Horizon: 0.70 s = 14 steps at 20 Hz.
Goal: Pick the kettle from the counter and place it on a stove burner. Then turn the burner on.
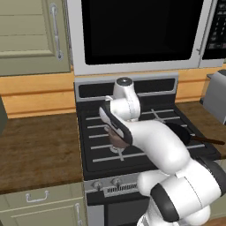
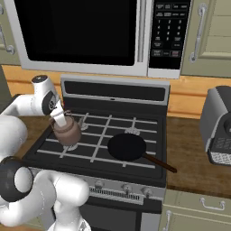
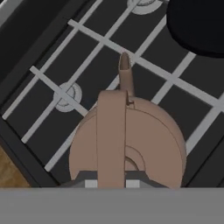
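The dark brown wood-grain counter (image 1: 39,145) flanks a black stove top (image 2: 149,131) with pale grey grate bars. A black frying pan (image 2: 127,146) rests on the grate; a grey coffee machine stands on the right counter.

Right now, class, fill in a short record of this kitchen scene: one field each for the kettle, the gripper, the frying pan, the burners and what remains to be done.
kettle: small brownish-mauve metal kettle over the stove's front-left grate, spout pointing across the grate bars; whether it rests on the bars cannot be told
gripper: two-finger gripper shut on the kettle's arched handle from above
frying pan: black round frying pan on the front-right of the stove, handle pointing right
burner: silver-grey burner ring beside the kettle in the hand view
remaining: release kettle, then turn a front knob
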Motion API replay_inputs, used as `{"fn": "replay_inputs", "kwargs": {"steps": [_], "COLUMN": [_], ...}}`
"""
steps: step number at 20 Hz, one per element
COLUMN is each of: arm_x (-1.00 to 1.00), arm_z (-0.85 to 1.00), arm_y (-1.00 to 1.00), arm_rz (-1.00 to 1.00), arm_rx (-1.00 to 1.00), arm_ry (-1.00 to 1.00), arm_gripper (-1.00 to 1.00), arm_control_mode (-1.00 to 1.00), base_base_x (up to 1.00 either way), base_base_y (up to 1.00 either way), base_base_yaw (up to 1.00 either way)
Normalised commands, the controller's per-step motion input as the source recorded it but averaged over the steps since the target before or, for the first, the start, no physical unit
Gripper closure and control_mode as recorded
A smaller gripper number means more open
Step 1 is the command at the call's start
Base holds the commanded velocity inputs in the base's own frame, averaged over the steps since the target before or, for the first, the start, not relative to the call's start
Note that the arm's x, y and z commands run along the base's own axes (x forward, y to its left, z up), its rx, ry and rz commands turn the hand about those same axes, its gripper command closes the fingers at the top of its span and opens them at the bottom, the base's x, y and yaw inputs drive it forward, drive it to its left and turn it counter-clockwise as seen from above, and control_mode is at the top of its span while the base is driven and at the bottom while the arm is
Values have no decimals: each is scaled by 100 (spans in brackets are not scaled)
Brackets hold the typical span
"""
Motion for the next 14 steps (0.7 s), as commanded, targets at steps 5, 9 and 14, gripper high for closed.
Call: {"fn": "replay_inputs", "kwargs": {"steps": [5,9,14], "arm_x": [3,14,18], "arm_z": [-43,-47,-8], "arm_y": [-1,0,-1], "arm_rz": [-1,0,0], "arm_rx": [24,23,1], "arm_ry": [0,0,0], "arm_gripper": [100,100,100], "arm_control_mode": [-100,-100,-100], "base_base_x": [0,0,0], "base_base_y": [0,0,0], "base_base_yaw": [0,0,0]}}
